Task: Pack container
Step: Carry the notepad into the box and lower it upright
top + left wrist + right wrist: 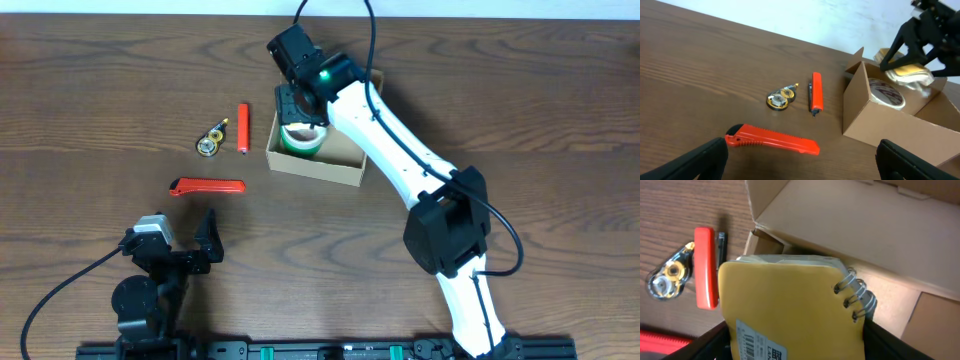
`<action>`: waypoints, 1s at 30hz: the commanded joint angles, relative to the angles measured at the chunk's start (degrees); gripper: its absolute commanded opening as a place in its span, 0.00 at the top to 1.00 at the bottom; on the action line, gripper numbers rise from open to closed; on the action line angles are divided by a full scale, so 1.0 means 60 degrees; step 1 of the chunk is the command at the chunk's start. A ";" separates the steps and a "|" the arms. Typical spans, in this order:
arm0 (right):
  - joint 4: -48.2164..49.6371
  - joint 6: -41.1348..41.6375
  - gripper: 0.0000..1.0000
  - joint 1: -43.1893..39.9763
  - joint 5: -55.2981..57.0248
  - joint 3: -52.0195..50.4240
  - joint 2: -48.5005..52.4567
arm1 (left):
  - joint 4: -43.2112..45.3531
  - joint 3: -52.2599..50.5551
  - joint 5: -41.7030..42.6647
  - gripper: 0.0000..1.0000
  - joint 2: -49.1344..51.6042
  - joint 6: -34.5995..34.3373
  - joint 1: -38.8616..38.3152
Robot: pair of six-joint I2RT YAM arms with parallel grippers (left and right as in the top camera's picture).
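Note:
The container [318,168] is a tan cardboard box standing open at the table's back middle, its flap lid [865,225] raised. A green-and-white tape roll [300,141] lies inside it. My right gripper [297,108] hangs over the box's left end, shut on a yellow spiral notebook [790,300] that fills the span between its fingers. The left wrist view shows the box [890,125], the tape roll [886,93] and the notebook [907,72] held above them. My left gripper [180,240] stands open and bare near the front edge.
An orange box cutter [207,187] lies on the table just beyond my left gripper [800,162]. Further back, left of the box, are a red stapler [243,128] and a small correction-tape dispenser [211,140]. The right arm reaches diagonally over the table's right half.

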 commanded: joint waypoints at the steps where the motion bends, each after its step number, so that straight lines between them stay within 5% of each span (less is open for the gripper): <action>1: -0.0011 0.0426 0.38 0.0087 0.0200 0.0025 0.0186 | -0.0055 -0.0251 -0.0098 0.05 -0.0066 0.0004 0.0066; 30: -0.0175 0.1381 0.35 0.0229 0.0605 0.0022 0.0561 | -0.0058 -0.0251 -0.0098 0.05 -0.0066 0.0000 0.0066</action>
